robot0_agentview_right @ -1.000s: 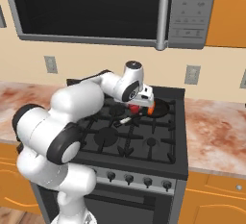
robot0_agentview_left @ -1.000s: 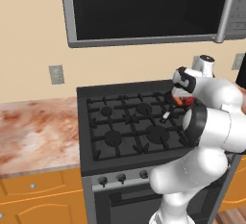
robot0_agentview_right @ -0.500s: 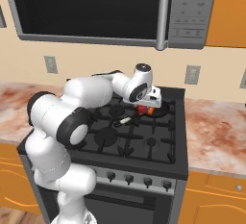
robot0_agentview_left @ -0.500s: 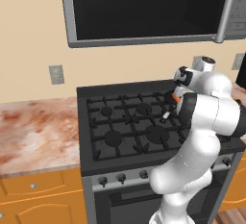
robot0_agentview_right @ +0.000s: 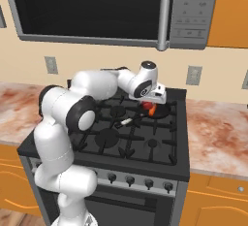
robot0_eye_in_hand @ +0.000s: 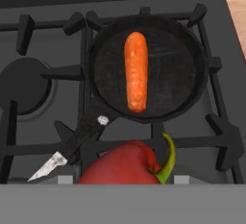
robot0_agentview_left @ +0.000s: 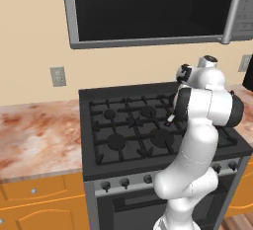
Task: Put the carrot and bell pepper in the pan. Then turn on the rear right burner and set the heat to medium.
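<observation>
The black pan (robot0_eye_in_hand: 178,74) sits on the stove's rear right grate, so the rear right burner cap is hidden under it. Its pale-tipped handle (robot0_eye_in_hand: 72,147) points toward the front left. The orange carrot (robot0_eye_in_hand: 136,71) lies inside the pan, near its middle. The dark red bell pepper (robot0_eye_in_hand: 126,166) with its green stem hangs just short of the pan's near rim, held in my gripper (robot0_eye_in_hand: 124,180), which is shut on it. From the right base view the gripper (robot0_agentview_right: 151,103) hovers low over the pan (robot0_agentview_right: 163,110) with the bell pepper (robot0_agentview_right: 146,105) under it.
Black grate bars (robot0_eye_in_hand: 43,71) and another burner (robot0_eye_in_hand: 23,86) lie left of the pan. Stove knobs (robot0_agentview_right: 140,182) line the front panel. Marble counter (robot0_agentview_right: 218,133) flanks the stove on the right, and a microwave (robot0_agentview_right: 97,7) hangs overhead.
The arm's elbow has swung round, and the hand carrying the bell pepper has shifted slightly right toward the pan. The carrot and pan have stayed put.
</observation>
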